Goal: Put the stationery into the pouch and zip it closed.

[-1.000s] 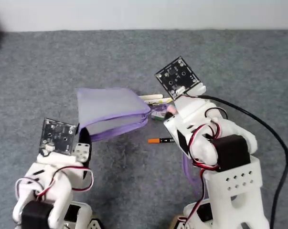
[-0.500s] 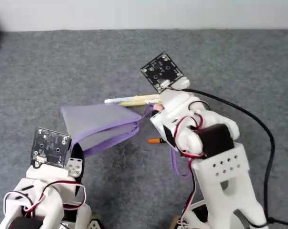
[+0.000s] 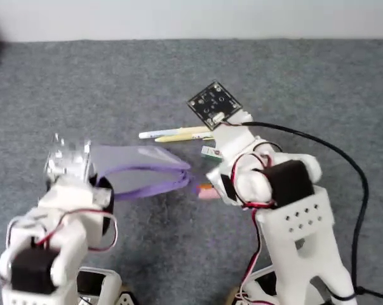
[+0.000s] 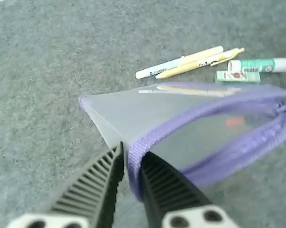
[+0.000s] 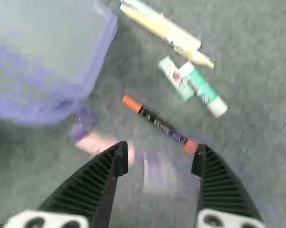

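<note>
The translucent purple pouch (image 3: 140,169) hangs above the grey mat, its mouth towards the right arm. My left gripper (image 4: 129,164) is shut on the pouch's (image 4: 157,114) purple zipper edge at its corner. My right gripper (image 5: 158,159) hangs open well above the mat, over a blurred purple strap. A pink tag (image 5: 97,142) hangs near the pouch's (image 5: 43,61) mouth. An orange-capped black pen (image 5: 157,124) lies ahead of the right fingers. Two pale pens (image 3: 175,134), a glue stick (image 5: 202,91) and a small green eraser (image 4: 237,76) rest beyond the pouch.
The grey mat (image 3: 318,82) covers the table up to a pale wall strip at the back. A black cable (image 3: 343,165) runs from the right arm along the right side. Open mat lies at the far left and far right.
The pouch moved left and down with the left gripper, and the left arm shifted. The right arm pulled back from the pouch's end; the pink tag now hangs from the pouch.
</note>
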